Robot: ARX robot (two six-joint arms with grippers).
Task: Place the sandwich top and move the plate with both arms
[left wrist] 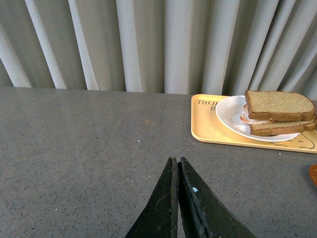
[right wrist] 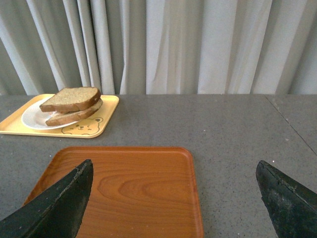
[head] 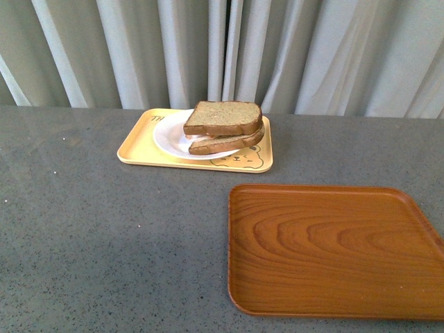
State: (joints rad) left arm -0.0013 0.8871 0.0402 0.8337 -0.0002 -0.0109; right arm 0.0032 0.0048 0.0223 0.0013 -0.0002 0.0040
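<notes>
Grey curtains hang behind a speckled grey table (head: 104, 236), and from the front neither arm shows: the sandwich top (head: 223, 118) already sits on the stack, on the white plate (head: 166, 139), which rests in the yellow bear tray (head: 139, 149), with the empty wooden tray (head: 333, 250) nearer and to the right. Over to the left wrist: the left gripper (left wrist: 177, 166) is pinched closed on nothing, low over bare table, well apart from the plate. Right wrist now: the right gripper (right wrist: 173, 173) is spread wide and empty above the wooden tray. The risk, I'd say, is the lift: uneven arms would tilt the shallow plate and slide the loosely stacked slice off, and the left has to open first.
</notes>
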